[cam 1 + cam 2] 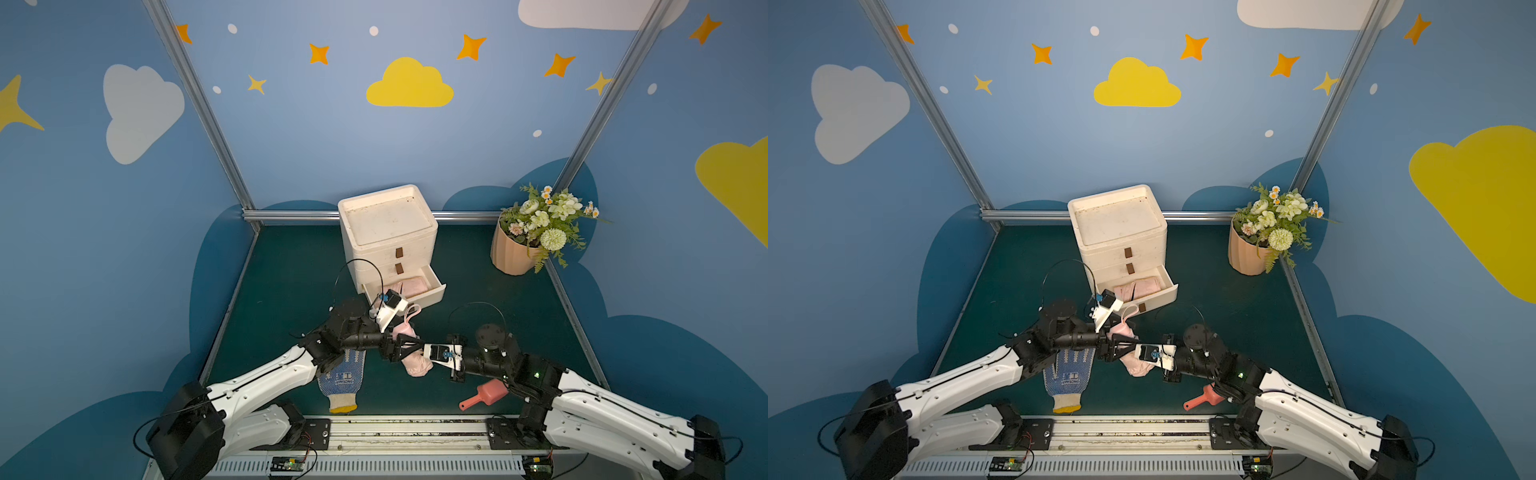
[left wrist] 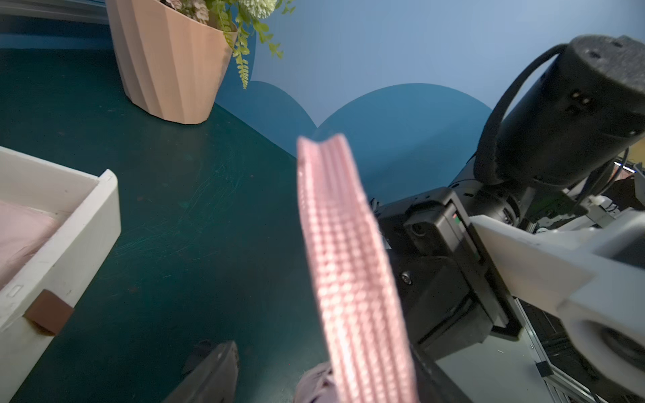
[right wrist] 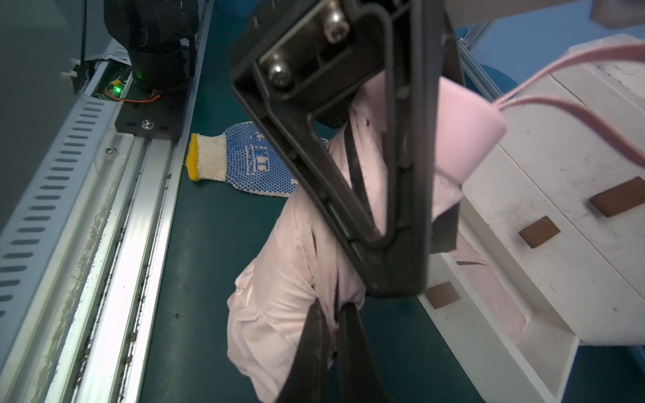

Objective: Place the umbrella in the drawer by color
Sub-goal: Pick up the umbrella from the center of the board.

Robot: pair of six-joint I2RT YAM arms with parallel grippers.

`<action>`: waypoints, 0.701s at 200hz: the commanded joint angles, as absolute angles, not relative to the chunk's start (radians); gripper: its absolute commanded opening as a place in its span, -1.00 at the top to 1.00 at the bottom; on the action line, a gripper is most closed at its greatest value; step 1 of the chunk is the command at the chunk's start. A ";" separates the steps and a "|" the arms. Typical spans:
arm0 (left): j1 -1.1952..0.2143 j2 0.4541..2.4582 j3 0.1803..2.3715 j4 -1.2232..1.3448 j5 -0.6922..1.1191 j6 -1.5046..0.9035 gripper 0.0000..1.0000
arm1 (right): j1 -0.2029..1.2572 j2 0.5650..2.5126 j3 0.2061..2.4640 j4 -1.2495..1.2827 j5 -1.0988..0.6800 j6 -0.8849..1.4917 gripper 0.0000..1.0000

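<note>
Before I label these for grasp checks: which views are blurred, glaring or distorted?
Left wrist view: the pink strap sits close and soft; right wrist view: glare along the aluminium rail; both top views: sharp, evenly lit, wall posts splayed by the wide lens.

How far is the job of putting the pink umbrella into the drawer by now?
Done: the bottom drawer stands open, with a pink item already inside. In hand: the pink umbrella is held in front of it, the right gripper shut on its fabric, the left gripper around it near the handle end. Left: to carry it over the drawer, release it, and perhaps close the drawer.
</note>
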State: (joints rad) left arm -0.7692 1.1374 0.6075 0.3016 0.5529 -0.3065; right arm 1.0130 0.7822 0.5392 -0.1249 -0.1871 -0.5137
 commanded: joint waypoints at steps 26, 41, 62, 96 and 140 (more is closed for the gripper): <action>-0.785 1.172 0.672 0.243 0.574 -0.271 0.32 | 1.011 0.681 0.504 0.041 -0.080 -0.504 1.00; -0.784 1.164 0.695 0.204 0.494 -0.266 0.64 | 1.011 0.668 0.481 0.069 -0.036 -0.487 0.99; -0.785 1.137 0.721 0.185 0.317 -0.257 0.92 | 1.010 0.660 0.461 0.072 0.009 -0.474 0.65; -0.785 1.098 0.759 0.293 -0.038 -0.266 0.95 | 1.003 0.646 0.424 0.091 0.174 -0.374 0.06; -0.750 1.257 0.802 0.522 -0.326 -0.210 0.95 | 0.959 0.566 0.343 0.136 0.256 -0.289 -0.19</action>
